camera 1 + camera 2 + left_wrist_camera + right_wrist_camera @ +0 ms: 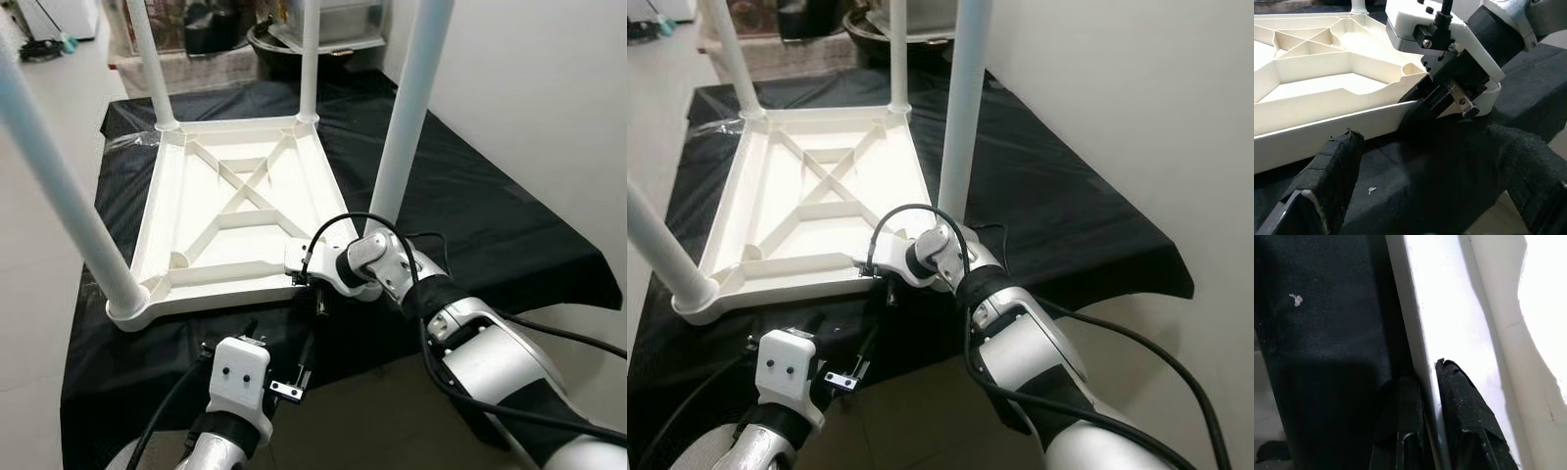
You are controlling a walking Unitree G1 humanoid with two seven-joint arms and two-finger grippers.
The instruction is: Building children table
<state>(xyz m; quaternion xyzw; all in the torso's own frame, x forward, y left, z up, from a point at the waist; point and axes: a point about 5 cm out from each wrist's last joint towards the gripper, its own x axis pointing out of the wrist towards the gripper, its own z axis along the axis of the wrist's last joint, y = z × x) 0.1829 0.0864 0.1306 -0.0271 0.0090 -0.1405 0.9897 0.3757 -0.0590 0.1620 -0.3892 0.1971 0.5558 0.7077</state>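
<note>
A white children's table (235,196) lies upside down on a black cloth (490,225), its four white legs pointing up. The near right leg (407,117) rises just behind my right gripper (318,294). That gripper is at the table's near right corner, shut on the table's rim (1449,323) with one black finger on each side of the edge. My left gripper (1425,161) hovers low over the cloth in front of the near rim, open, its padded fingers (1327,171) spread wide and holding nothing.
The near left leg (59,186) slants up past the left of the view. The cloth's front edge drops to bare floor (392,421) just under my arms. A dark tub (284,44) stands behind the table, and a white wall (549,98) is on the right.
</note>
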